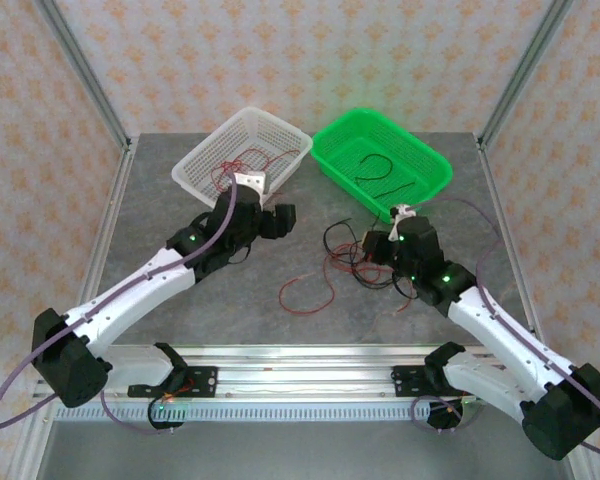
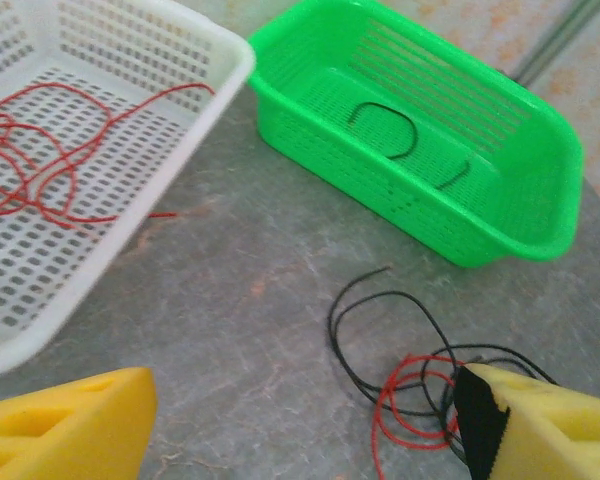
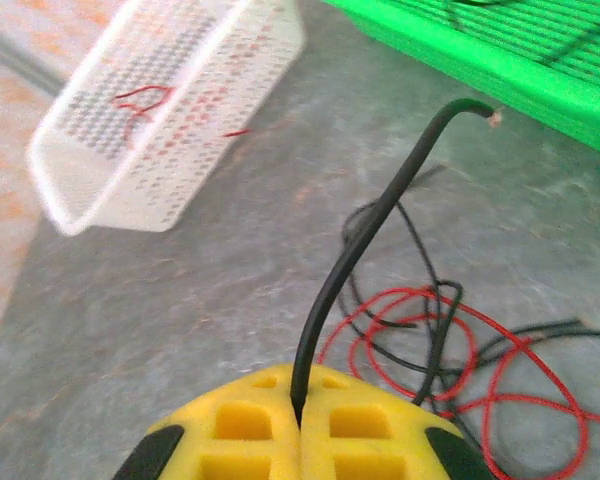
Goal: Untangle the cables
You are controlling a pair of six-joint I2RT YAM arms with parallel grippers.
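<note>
I am clamping the right jaws on one thin black wire (image 3: 380, 210) to draw it from the red-and-black cable tangle (image 1: 352, 262) lying mid-tabletop (image 1: 230, 300); the left jaws are standing apart.

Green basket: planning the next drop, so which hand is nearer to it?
Right. The right hand, shut on a black cable, is beside the green basket; the left hand is open by the white basket.
</note>
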